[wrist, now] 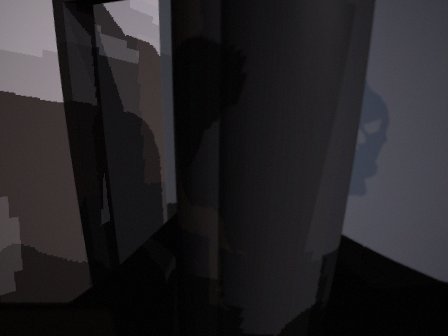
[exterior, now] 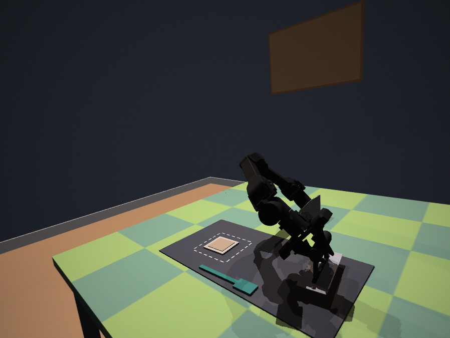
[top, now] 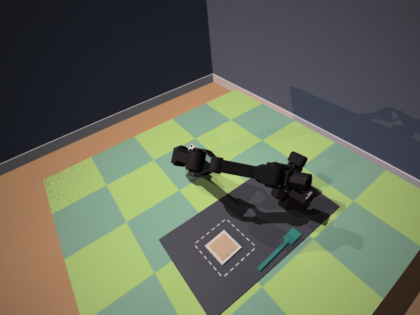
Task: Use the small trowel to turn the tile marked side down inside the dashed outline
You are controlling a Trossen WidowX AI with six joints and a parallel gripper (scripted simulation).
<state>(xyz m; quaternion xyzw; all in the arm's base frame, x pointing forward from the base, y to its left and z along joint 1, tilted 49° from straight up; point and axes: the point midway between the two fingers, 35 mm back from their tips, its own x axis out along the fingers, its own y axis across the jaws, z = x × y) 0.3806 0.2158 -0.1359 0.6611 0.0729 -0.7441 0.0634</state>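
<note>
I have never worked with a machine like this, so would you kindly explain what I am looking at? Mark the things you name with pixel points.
The black machine is a single jointed robot arm [top: 237,168] [exterior: 268,212] ending in a gripper [top: 307,196] [exterior: 325,273] [wrist: 235,223]. One picture looks down from above, one looks across from the side, and the dark close-up comes from the arm's wrist.

On the green checkered table [top: 139,196] [exterior: 167,302] lies a dark mat [top: 206,284] [exterior: 181,250]. On it, a tile [top: 223,246] [exterior: 221,244] lies flat inside a dashed outline, and a teal trowel [top: 292,235] [exterior: 246,286] lies near one edge.

The gripper is shut on something, too dark to name; it isn't the teal trowel.
</note>
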